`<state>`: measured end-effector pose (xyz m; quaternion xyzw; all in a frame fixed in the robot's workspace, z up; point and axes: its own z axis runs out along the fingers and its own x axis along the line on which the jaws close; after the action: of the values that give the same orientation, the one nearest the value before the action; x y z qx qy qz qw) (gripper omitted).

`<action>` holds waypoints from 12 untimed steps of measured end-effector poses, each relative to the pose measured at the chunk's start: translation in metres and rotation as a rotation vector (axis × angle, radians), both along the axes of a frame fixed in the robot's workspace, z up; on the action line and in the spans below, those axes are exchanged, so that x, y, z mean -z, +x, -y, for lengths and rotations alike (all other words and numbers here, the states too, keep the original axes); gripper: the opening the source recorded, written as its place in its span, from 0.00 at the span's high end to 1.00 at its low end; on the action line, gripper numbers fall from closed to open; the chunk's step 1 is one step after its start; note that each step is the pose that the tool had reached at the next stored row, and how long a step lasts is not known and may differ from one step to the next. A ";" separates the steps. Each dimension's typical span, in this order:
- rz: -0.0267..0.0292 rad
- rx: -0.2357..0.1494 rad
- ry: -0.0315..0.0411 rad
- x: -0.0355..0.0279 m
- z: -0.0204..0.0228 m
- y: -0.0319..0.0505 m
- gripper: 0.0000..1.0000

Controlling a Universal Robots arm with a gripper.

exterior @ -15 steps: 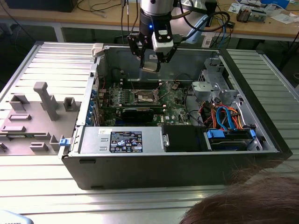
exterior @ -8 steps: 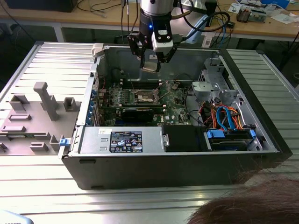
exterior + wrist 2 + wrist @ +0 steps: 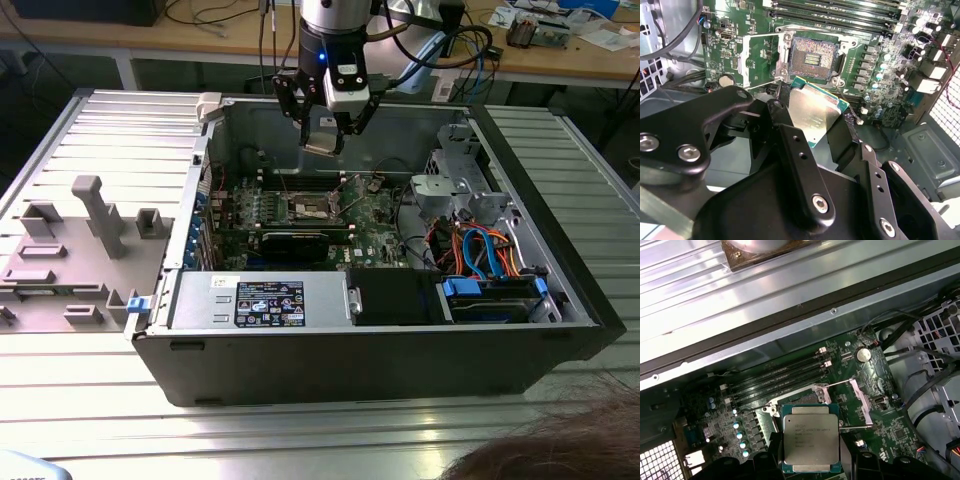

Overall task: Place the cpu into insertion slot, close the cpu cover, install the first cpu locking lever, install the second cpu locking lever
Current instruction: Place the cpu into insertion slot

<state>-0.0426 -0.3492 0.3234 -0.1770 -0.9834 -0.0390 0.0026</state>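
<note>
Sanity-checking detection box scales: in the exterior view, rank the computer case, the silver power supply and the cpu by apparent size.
1. computer case
2. power supply
3. cpu, held in the hand, smallest by far

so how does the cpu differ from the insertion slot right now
The cpu is held in the gripper above the board; the insertion slot sits fixed on the board, empty. The cpu shows a silvery metal top; the insertion slot has a dark centre. Both are square and similar in size.
</note>
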 end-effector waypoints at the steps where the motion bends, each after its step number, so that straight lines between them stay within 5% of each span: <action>1: 0.0000 0.001 0.0000 0.0000 0.0000 0.0000 0.46; 12: 0.0000 0.017 0.0000 0.0000 0.0000 0.0000 0.46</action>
<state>-0.0426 -0.3492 0.3233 -0.1856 -0.9818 -0.0391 0.0023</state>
